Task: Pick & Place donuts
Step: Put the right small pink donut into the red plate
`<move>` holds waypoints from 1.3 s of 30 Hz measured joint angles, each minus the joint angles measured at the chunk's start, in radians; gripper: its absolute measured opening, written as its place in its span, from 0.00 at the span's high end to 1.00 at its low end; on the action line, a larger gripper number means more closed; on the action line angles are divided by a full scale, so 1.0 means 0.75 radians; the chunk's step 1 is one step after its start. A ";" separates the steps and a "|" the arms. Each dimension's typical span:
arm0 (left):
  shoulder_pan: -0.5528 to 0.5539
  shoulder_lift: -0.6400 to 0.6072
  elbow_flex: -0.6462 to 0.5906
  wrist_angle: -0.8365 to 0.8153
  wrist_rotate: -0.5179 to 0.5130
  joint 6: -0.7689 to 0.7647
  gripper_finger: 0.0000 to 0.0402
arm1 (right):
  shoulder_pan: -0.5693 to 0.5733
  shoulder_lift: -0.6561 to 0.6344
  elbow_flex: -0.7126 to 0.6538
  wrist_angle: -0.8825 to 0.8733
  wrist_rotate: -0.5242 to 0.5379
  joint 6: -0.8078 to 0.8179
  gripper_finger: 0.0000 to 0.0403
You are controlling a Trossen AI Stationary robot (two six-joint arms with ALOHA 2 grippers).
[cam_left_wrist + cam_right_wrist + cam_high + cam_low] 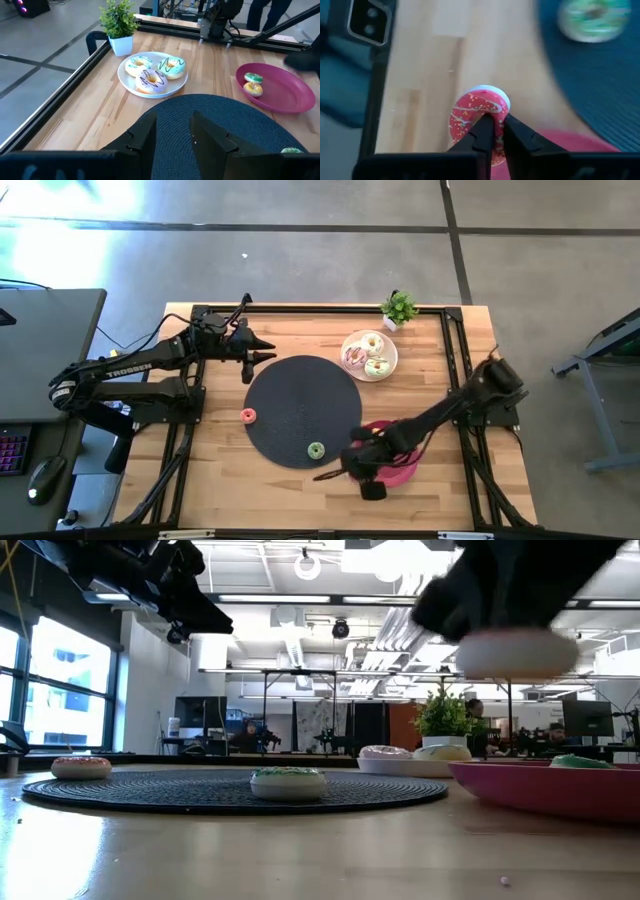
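grey concrete floor (300, 260), tall windows (60, 700)

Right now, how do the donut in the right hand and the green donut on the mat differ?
The red-iced donut is pinched on edge in the right hand, above the pink plate's edge; the green-iced donut lies flat and free on the black mat. Icing is red versus green. Both are small sprinkled rings.

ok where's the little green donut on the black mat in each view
High view: green donut on the mat's edge, beside the right gripper.
Low view: centre, on the mat.
Left wrist view: bottom right corner.
Right wrist view: top right, beyond the held red donut.
Shared landmark: the black mat.
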 joint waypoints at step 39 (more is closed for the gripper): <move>0.000 0.000 0.000 0.000 -0.001 0.000 0.72 | 0.116 -0.112 -0.414 -0.477 0.135 0.673 0.79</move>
